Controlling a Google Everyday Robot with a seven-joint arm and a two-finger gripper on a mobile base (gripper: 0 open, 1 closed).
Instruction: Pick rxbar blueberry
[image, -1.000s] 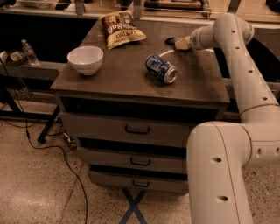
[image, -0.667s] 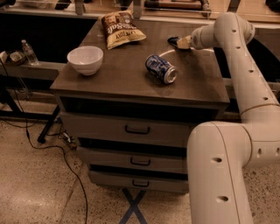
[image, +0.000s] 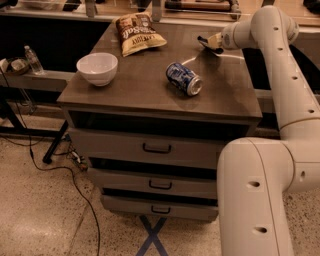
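My gripper (image: 209, 43) is low over the back right part of the brown table top (image: 150, 92), at the end of the white arm that reaches in from the right. A small dark flat shape (image: 203, 39) sits right at the gripper's tip. It looks like the rxbar blueberry, and it is held just above the table. The blue-and-white can (image: 183, 78) lies on its side in front of the gripper, to its left.
A brown-and-cream chip bag (image: 138, 32) lies at the back left of the table. A white bowl (image: 97, 68) stands at the front left. Drawers sit below the top. My white arm fills the right side. Cables lie on the floor at left.
The gripper and the dark shape at its tip have shifted slightly up and back. The can, bag and bowl have not moved.
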